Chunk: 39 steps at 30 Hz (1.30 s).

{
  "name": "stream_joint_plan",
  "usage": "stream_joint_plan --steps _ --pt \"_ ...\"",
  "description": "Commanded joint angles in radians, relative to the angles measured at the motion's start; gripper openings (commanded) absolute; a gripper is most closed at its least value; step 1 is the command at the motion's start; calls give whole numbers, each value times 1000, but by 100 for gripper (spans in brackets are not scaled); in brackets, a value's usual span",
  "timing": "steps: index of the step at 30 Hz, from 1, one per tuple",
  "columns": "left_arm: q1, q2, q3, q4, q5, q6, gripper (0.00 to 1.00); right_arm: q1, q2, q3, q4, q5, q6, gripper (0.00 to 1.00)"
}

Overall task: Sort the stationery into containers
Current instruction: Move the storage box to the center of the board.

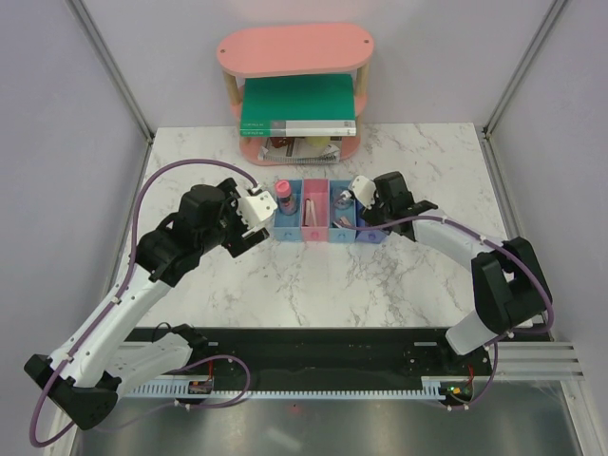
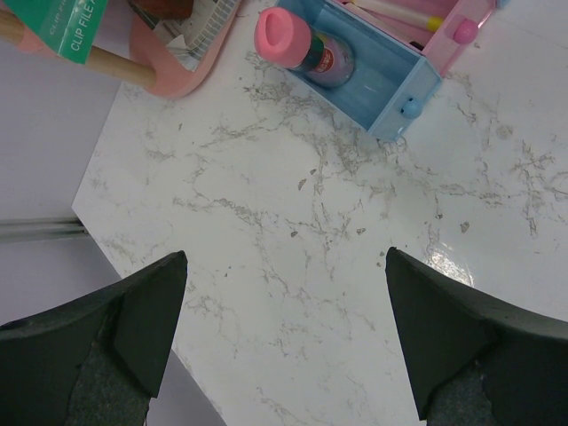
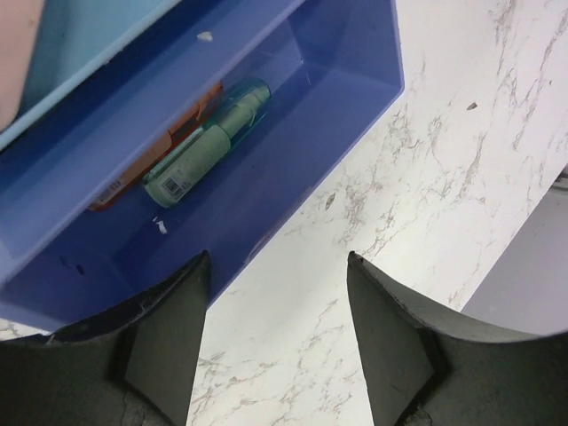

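The four joined bins [image 1: 328, 236] stand at the table's middle back. The left blue bin [image 2: 395, 89] holds a pink-capped piece [image 2: 284, 34]. The pink bin [image 2: 461, 35] beside it holds a yellow pen [image 2: 417, 18]. The purple-blue bin [image 3: 293, 133] holds a green piece [image 3: 209, 142] lying on an orange piece [image 3: 146, 173]. My left gripper [image 2: 284, 275] is open and empty over bare table left of the bins, as the top view [image 1: 252, 228] also shows. My right gripper [image 3: 277, 266] is open and empty over the purple-blue bin's outer edge, as the top view [image 1: 380, 217] also shows.
The pink oval three-tier shelf [image 1: 294, 52] stands behind the bins with a large green book [image 1: 299, 104] on its middle tier and notebooks beneath. Its base shows in the left wrist view [image 2: 169, 67]. The table's left edge [image 2: 115, 257] runs close by my left gripper.
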Motion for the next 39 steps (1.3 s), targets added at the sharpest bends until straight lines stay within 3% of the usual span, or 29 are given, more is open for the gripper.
stream_joint_plan --steps 1,19,31,34,37,39 --pt "6 3 -2 33 12 -6 100 -9 25 95 -40 13 -11 70" --pt "6 -2 -18 36 15 -8 100 140 203 186 -31 -3 72 70" --pt "6 -23 -45 34 20 -17 100 152 166 181 -29 57 60 71" --pt "6 -22 -47 33 24 -15 100 152 113 207 -84 48 67 74" --pt "6 -7 -42 34 38 -15 100 152 41 236 -136 29 87 98" --pt "6 19 -32 45 49 -14 100 152 -12 263 -170 22 105 98"
